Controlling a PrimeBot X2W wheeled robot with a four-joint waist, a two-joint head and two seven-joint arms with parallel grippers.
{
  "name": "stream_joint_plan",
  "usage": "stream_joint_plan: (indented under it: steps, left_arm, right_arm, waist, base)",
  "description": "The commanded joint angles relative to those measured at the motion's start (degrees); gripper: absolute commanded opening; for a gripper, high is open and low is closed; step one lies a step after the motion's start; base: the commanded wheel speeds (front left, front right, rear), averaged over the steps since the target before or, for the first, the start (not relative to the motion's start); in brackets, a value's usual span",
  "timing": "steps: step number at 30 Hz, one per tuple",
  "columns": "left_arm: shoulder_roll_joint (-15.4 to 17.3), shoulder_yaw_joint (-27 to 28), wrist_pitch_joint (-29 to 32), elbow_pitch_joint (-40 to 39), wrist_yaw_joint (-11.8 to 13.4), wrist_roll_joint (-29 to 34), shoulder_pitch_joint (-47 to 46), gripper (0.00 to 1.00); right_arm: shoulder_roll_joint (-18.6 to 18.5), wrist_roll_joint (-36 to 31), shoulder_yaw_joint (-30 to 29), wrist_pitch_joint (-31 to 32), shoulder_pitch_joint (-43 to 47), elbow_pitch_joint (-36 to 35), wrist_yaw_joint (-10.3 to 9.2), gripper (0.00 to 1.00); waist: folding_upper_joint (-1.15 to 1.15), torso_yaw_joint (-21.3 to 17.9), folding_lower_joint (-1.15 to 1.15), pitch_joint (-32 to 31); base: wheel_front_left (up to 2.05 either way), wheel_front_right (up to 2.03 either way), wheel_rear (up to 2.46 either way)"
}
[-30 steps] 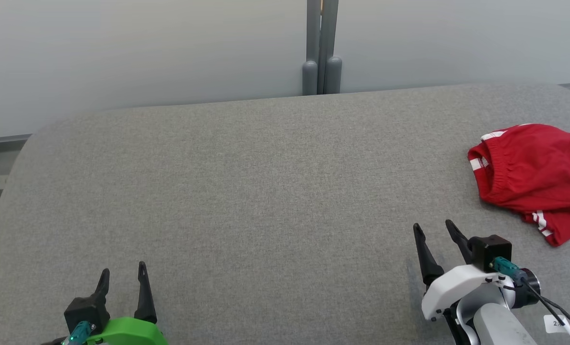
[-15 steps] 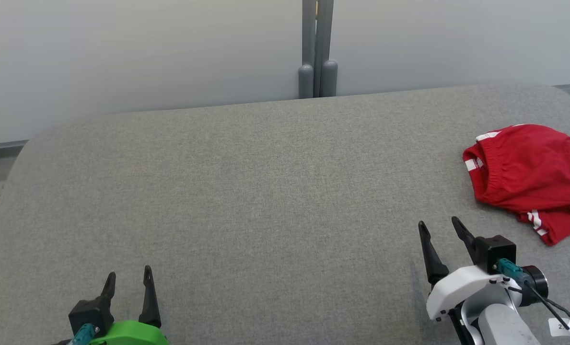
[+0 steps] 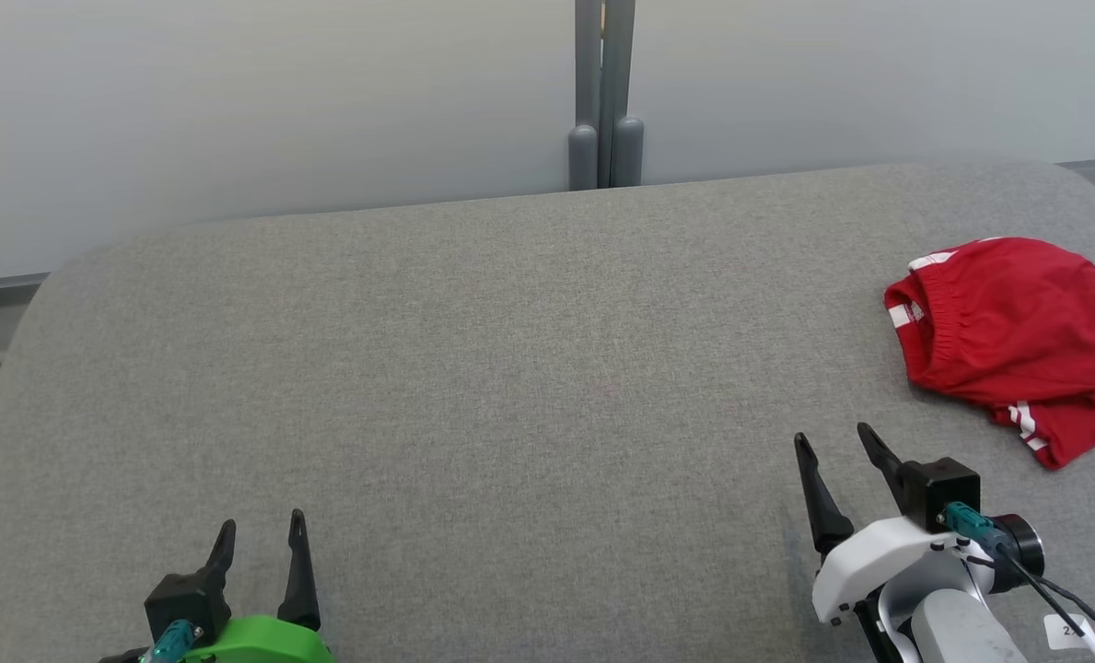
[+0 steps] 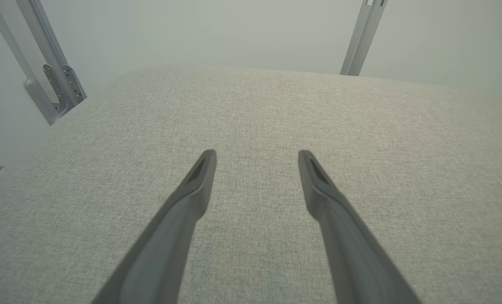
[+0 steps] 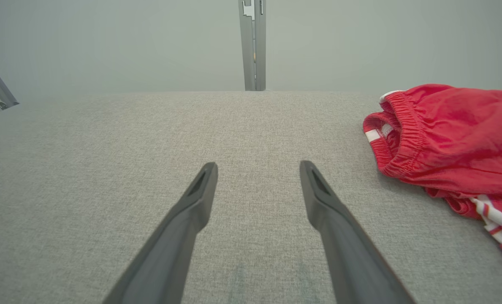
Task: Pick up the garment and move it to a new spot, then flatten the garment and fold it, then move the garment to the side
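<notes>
Fingers [image 3: 300,571] spread wide, empty, two each on left gripper [image 3: 262,518] and right gripper [image 3: 831,432]; one red garment [image 3: 1017,322] at three o'clock.

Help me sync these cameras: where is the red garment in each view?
Head view: red garment at the right edge, mid-height, beyond the right gripper.
Right wrist view: red garment upper right, beside the fingers.
Left wrist view: grey table ahead of the left gripper.
Shared landmark: grey upright post behind the table's far edge.

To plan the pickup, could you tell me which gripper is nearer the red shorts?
Right. The right gripper is close beside the red shorts, on their left, not touching; the left gripper is far across the table.
</notes>
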Motion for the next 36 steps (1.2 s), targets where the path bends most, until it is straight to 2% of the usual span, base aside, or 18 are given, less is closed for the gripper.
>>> stream_joint_plan:
  steps: [1, 36]
  left_arm:
    - [0.3, -0.1, 0.0, -0.1, 0.2, -0.3, 0.0, 1.0]
    - [0.3, -0.6, 0.0, -0.3, 0.5, -1.0, -0.6, 1.0]
  right_arm:
    - [-0.2, 0.6, 0.3, -0.1, 0.1, 0.1, -0.04, 1.0]
    - [-0.2, 0.8, 1.3, -0.1, 0.6, 0.1, -0.04, 1.0]
  waist:
    - [0.0, -0.8, 0.0, 0.0]
    - [0.0, -0.9, 0.0, 0.2]
  base:
    - [0.0, 0.0, 0.0]
    - [0.0, 0.0, 0.0]
